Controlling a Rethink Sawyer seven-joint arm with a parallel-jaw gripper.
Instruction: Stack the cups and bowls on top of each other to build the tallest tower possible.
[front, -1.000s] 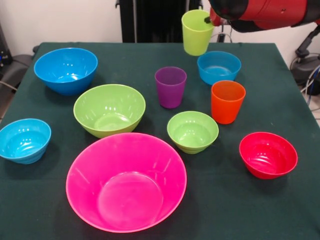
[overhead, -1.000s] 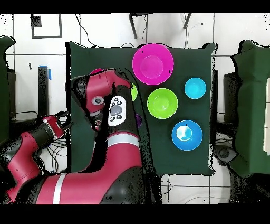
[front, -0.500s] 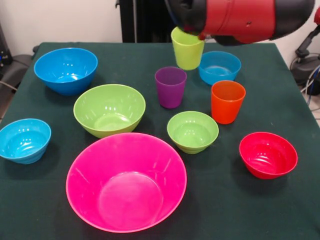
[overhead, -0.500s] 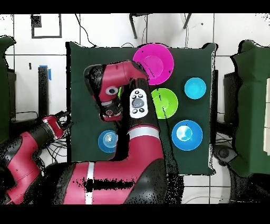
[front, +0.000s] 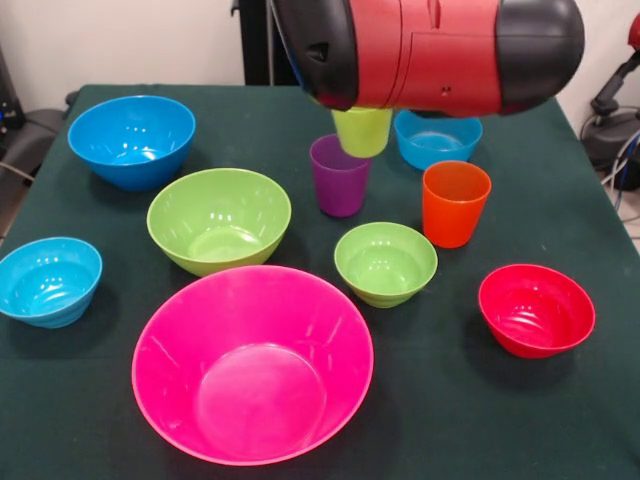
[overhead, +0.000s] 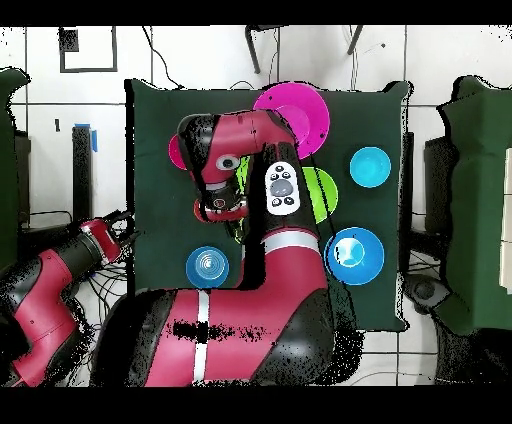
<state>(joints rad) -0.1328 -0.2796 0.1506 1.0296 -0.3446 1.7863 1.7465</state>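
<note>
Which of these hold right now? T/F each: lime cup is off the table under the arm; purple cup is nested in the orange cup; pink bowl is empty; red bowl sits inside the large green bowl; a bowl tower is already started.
1. The lime green cup hangs under the arm, off the table. True; only its lower part shows below the arm.
2. The purple cup is nested in the orange cup. False: they stand apart, each upright on the table.
3. The huge pink bowl is empty. True.
4. The small red bowl sits inside the large green bowl. False: it stands alone, and the green one is empty.
5. A tower is started. False: no bowl is nested in another.
</note>
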